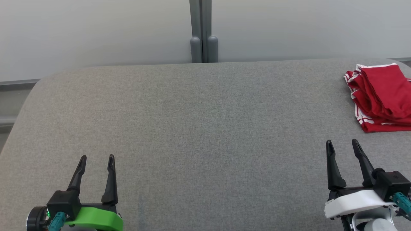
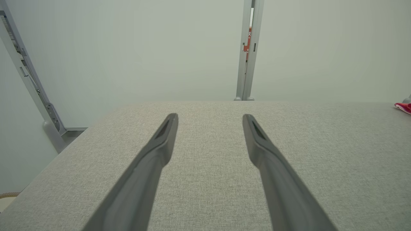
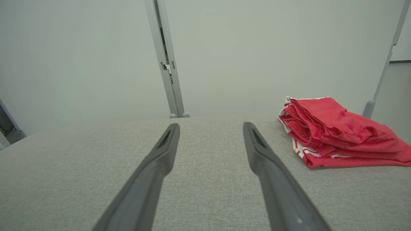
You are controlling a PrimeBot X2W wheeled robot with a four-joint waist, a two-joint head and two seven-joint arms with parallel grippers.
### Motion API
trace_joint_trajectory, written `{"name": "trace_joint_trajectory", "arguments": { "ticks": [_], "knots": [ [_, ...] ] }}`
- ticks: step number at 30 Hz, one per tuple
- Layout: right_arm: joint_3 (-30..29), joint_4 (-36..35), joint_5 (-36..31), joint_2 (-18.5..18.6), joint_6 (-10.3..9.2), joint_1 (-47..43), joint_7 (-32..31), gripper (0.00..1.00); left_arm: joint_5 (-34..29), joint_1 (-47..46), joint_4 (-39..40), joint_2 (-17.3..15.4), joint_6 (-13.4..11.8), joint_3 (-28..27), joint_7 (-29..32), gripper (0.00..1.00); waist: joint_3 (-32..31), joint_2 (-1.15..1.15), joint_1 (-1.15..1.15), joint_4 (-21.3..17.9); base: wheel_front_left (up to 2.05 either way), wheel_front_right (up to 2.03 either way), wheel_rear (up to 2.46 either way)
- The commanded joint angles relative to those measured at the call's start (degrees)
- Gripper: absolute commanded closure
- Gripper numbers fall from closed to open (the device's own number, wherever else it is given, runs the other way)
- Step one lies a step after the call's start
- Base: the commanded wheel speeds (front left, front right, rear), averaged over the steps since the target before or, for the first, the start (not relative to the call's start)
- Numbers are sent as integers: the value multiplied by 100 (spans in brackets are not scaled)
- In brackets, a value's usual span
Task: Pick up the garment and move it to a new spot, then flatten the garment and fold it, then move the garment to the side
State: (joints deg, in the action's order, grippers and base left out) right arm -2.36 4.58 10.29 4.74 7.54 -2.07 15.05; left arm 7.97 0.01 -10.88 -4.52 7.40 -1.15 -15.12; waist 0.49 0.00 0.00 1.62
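Observation:
The garment [image 1: 380, 96] is red with white stripes and lies folded in a compact stack at the far right of the grey table [image 1: 199, 128]. In the right wrist view the garment [image 3: 337, 134] sits to the right of and beyond the fingers. My right gripper [image 1: 342, 142] stands open near the front right, a short way in front of the garment, holding nothing. At the front left my left gripper [image 1: 97, 158] is open and empty, far from the cloth. A red sliver of the garment [image 2: 404, 107] shows at the right edge of the left wrist view.
A grey post [image 1: 203, 32] with two rounded feet rises behind the table's back edge, between pale wall panels. The table's left corner is rounded, with a slanted metal frame [image 2: 29, 80] beyond it.

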Motion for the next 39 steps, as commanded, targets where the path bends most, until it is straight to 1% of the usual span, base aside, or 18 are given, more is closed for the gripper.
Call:
{"name": "trace_joint_trajectory", "arguments": {
  "ticks": [1,3,4,10,24,39],
  "knots": [
    [12,19,-16,-5,-12,-6,6,0,40,-5,-2,-57,14,2,2,0,4,0,0,0,0,0,0],
    [13,30,-8,-6,-12,1,6,0,61,-11,5,-58,14,18,2,0,8,0,0,-1,0,0,0],
    [8,19,6,-4,0,2,0,100,17,-1,-2,-15,0,13,0,100,8,0,0,-1,0,0,0],
    [17,302,80,-78,0,-88,-25,100,76,69,-303,60,0,28,21,100,8,0,0,-2,0,0,0],
    [-43,414,1597,-80,-1,91,-400,100,1615,-71,-299,77,2,-84,419,100,4,0,0,-20,0,0,0],
    [-105,518,2970,-88,-2,251,-748,100,3020,-202,-293,93,4,-177,775,100,-1,0,0,-39,0,0,0]
  ]
}}
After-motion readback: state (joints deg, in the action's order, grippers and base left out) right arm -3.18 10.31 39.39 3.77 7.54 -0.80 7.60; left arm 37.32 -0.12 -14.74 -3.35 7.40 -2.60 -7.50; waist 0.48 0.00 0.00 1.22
